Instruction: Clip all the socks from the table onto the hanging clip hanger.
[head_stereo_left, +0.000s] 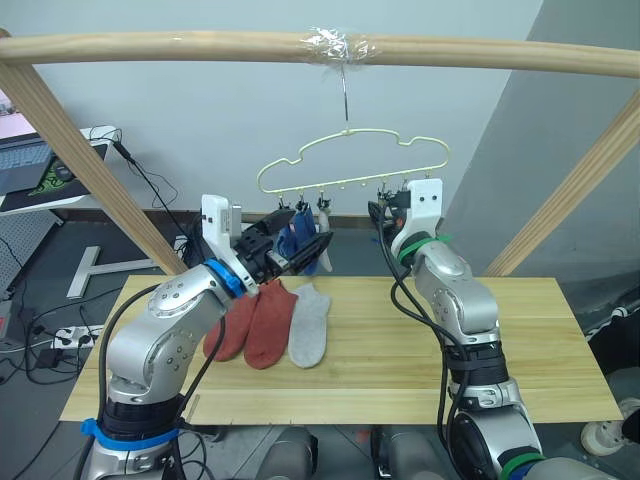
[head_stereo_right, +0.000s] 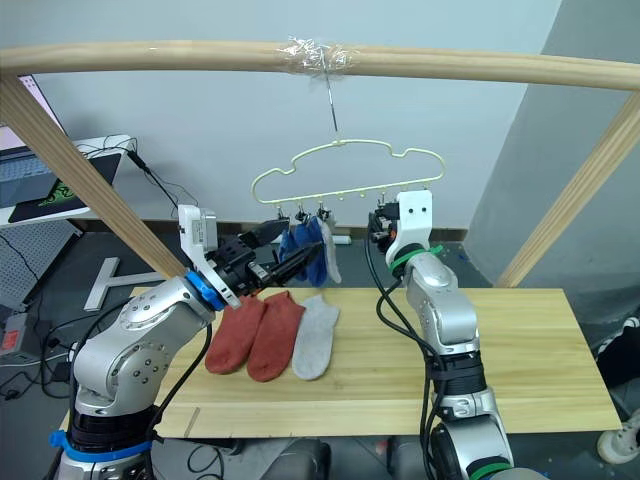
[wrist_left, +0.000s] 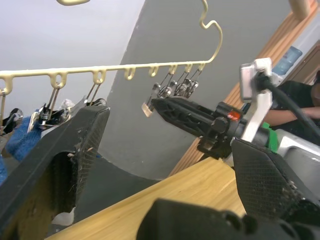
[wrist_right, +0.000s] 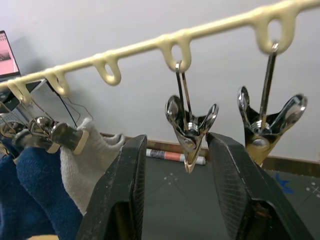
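Observation:
The pale-yellow clip hanger (head_stereo_left: 350, 160) hangs by its hook from the wooden bar. Blue socks (head_stereo_right: 303, 243) and a light grey sock (wrist_right: 86, 156) hang from clips at its left end. Two rust-red socks (head_stereo_left: 258, 322) and one grey sock (head_stereo_left: 310, 326) lie side by side on the table (head_stereo_left: 520, 350). My left gripper (head_stereo_left: 303, 256) is open and holds nothing, right beside the hung blue socks. My right gripper (wrist_right: 176, 141) is open at the hanger's right part, with a bare metal clip (wrist_right: 189, 125) between its fingers (wrist_right: 122, 192).
A thick wooden bar (head_stereo_left: 150, 45) crosses overhead, with slanted wooden posts (head_stereo_left: 80, 160) at both sides. A desk with a laptop (head_stereo_left: 25, 165) stands at the far left, with cables on the floor. A person (wrist_left: 302, 97) sits beyond the table's right side.

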